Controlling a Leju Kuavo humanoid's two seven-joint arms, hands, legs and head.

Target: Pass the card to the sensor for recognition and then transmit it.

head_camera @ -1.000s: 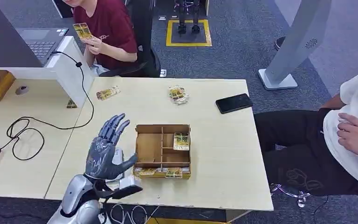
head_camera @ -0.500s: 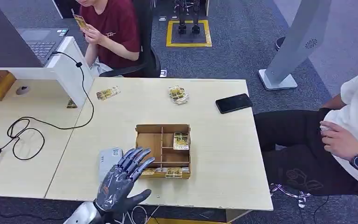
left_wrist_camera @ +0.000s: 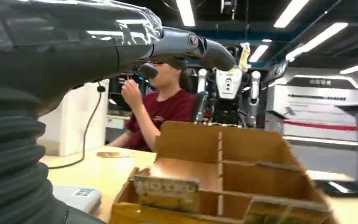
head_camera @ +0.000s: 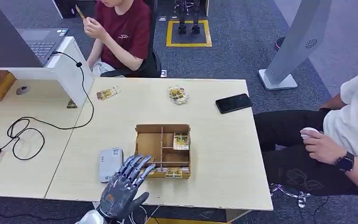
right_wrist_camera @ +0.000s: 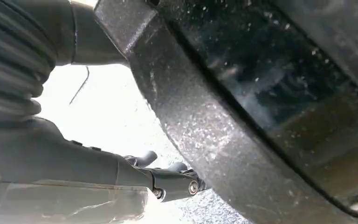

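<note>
Just ahead of the left robot hand [head_camera: 121, 189], empty with fingers spread, cards [head_camera: 181, 141] sit in the box [head_camera: 162, 150]; none apparently picked, sensor [head_camera: 110, 163] step pending.

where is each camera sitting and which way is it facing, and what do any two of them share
Head view: high on the robot, facing forward and down at the table; the left robot hand rises at the near edge, empty, fingers apart.
Left wrist view: behind the left robot hand, low and level across the table at the cardboard box.
Right wrist view: behind the right robot hand, close against a dark surface.
Shared: head and left wrist views both show the cardboard box, the grey card reader and the seated person in red.
</note>
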